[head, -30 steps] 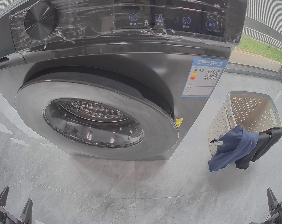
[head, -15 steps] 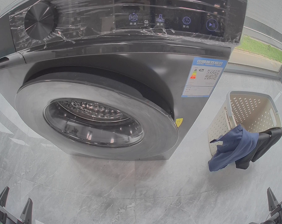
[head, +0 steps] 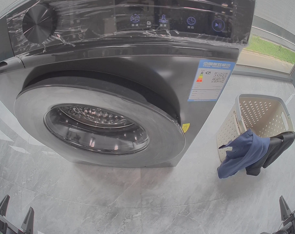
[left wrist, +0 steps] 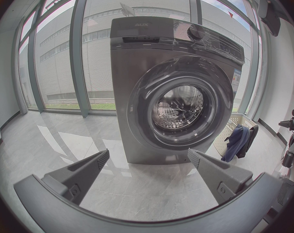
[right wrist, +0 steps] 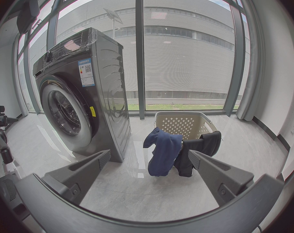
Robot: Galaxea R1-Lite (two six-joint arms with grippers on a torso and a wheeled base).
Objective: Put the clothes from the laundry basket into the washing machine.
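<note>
Head view: you've got the washing machine (head: 128, 72) right in front. It's dark grey metal with a round door and a glass porthole. The door looks shut, and the ribbed steel drum shows through the glass. Crinkly clear film covers the control panel and the round knob (head: 38, 23). A blue-and-white sticker (head: 210, 80) sits on the front, right of the door.

On the machine's right, the laundry basket (head: 227, 130) stands on the floor. It's beige plastic punched with little star-shaped holes. The clothes are draped over its near rim: a blue garment (head: 243, 151) and a black garment (head: 279, 145), touching side by side. The floor (head: 147, 192) is glossy grey marble-look tile.

The left tool (head: 16, 208) and right tool (head: 291, 195) sit low at the bottom corners. Their pointed fingers stick up, well apart from everything.

Left wrist view: your left tool's fingers are spread wide with nothing between them, aimed at the machine's door. Tall windows (left wrist: 56, 59) with dark frames stand behind the machine, and there's a grey ribbed building outside.

Right wrist view: the right tool is spread wide too and empty, facing the basket and the clothes. There's a white wall (right wrist: 283, 88) off to the side.
</note>
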